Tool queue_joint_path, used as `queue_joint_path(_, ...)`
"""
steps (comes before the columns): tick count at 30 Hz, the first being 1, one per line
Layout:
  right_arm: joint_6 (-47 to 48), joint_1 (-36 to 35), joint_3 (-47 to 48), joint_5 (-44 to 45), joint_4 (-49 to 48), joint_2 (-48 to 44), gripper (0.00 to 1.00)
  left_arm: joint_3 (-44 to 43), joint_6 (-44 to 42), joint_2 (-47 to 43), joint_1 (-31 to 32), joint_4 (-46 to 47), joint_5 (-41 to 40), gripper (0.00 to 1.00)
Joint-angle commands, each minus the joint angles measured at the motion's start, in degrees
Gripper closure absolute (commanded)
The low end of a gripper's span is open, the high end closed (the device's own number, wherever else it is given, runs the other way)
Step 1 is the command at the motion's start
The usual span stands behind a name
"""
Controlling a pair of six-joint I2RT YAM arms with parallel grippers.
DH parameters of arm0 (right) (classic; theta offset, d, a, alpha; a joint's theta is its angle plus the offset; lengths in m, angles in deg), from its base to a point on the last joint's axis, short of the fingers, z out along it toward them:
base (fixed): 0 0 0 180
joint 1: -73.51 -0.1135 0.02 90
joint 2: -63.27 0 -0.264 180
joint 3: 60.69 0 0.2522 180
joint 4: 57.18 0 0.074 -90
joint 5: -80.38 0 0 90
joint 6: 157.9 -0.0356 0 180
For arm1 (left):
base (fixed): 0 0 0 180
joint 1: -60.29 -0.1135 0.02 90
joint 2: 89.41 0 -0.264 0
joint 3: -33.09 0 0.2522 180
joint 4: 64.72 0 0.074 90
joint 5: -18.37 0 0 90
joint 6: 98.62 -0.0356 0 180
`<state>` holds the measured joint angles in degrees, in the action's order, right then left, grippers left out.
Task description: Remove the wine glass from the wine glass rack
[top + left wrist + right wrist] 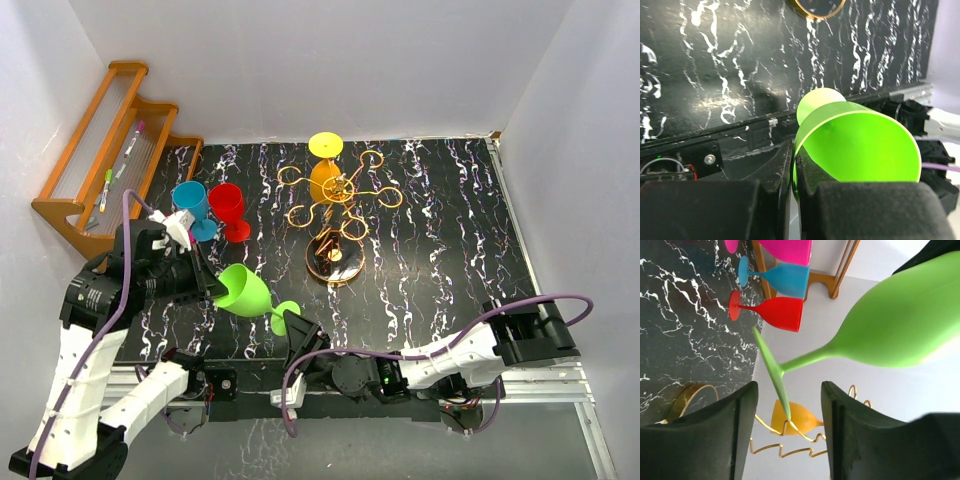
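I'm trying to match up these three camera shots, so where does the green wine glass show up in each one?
Top external: green wine glass, left of centre, tilted sideways.
Left wrist: its bowl fills the lower right.
Right wrist: bowl upper right, foot near centre.
Shared landmark: the gold rack's ring base.

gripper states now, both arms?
Left gripper: shut on the green wine glass, pinching its rim.
Right gripper: open, the glass's foot just ahead of it, ungripped.

Rack (343, 187) centre w/ glass (322, 178) hanging at rear; shelf (128, 69) far left.
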<state>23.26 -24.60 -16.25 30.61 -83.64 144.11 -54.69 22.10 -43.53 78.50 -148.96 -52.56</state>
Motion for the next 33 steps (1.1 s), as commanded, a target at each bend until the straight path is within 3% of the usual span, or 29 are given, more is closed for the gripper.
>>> queue_joint_path(1,-7.91,-9.12,3.11,2.02,3.96,-1.83,0.42,-3.32,-0.63,1.64,0.15,-1.53,-9.07,1.0)
queue_joint_path(10,-17.08,-9.14,4.07,2.75,14.64,-3.1,0.4,-6.35,-0.59,7.62,0.15,1.17,-26.3,1.0)
queue_joint_path(18,-19.95,-9.12,5.05,4.58,17.17,-3.91,0.4,-2.39,-3.12,16.23,0.17,11.97,-41.35,1.0)
queue_joint_path(26,-22.24,-9.12,5.7,7.76,18.95,-4.56,0.41,-0.6,-2.92,25.07,-1.53,20.43,-42.48,1.0)
queue_joint_path(33,-25.62,-9.12,6.21,8.41,21.14,-6.46,0.41,-0.11,-5.36,29.69,-10.0,25.86,-35.97,1.0)
